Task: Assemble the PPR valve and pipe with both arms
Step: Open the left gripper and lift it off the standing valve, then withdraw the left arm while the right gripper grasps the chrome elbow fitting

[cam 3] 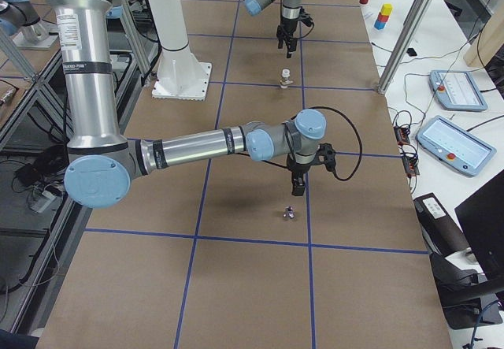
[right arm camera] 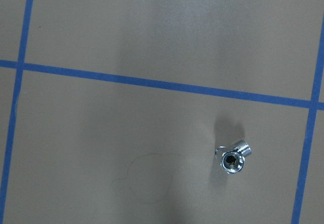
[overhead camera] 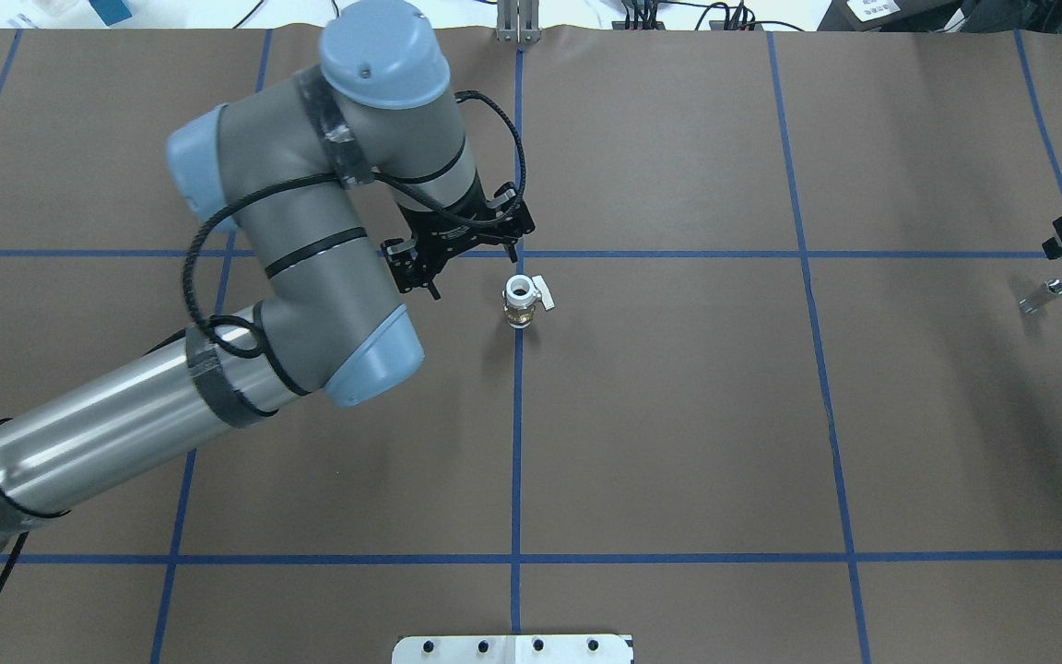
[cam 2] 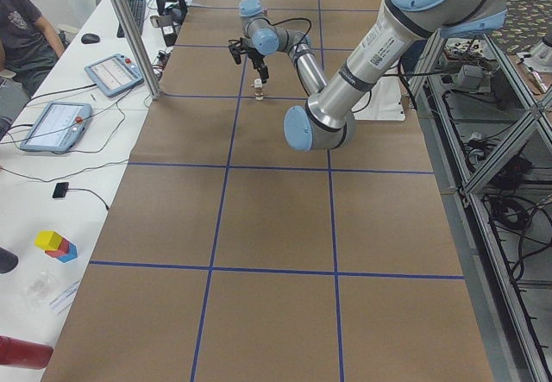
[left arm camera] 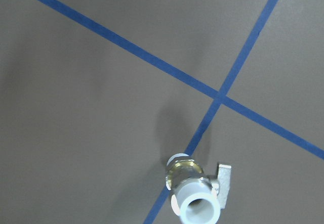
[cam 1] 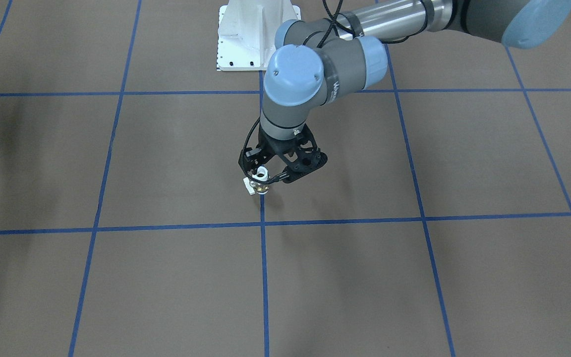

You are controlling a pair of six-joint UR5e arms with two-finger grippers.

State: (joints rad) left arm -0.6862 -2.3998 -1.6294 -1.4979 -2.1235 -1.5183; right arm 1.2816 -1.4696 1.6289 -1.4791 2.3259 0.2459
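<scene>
Hovering above the small white plastic PPR valve with brass-coloured metal middle [overhead camera: 520, 302], the black skeletal left gripper [overhead camera: 468, 263] hangs on the grey tubular left arm with light-blue joint caps [overhead camera: 310, 267]. Its fingers are spread apart and grasp nothing; the side views show a clear gap between gripper and valve. The valve stands upright on a blue tape line of the brown paper-covered table [overhead camera: 678, 415], round hollow white end up, just on the robot's side of a tape crossing near table centre. Its white handle tab sticks out toward the robot's right. The left wrist view shows the valve low in frame, looking down into its open end, no fingers visible. The short shiny silvery metal pipe [overhead camera: 1043, 297] lies on the table far out on the robot's right, well apart from the valve. In the right wrist view its threaded open end tilts up toward the camera. The black right gripper [cam 3: 296, 187] on the grey right arm [cam 3: 197, 146] hangs near the pipe, not touching it. Cannot tell whether its fingers are spread or closed; the overhead view only catches it at the frame edge. A white bolted pedestal [cam 1: 246, 34] sits at the robot's edge of the table.
</scene>
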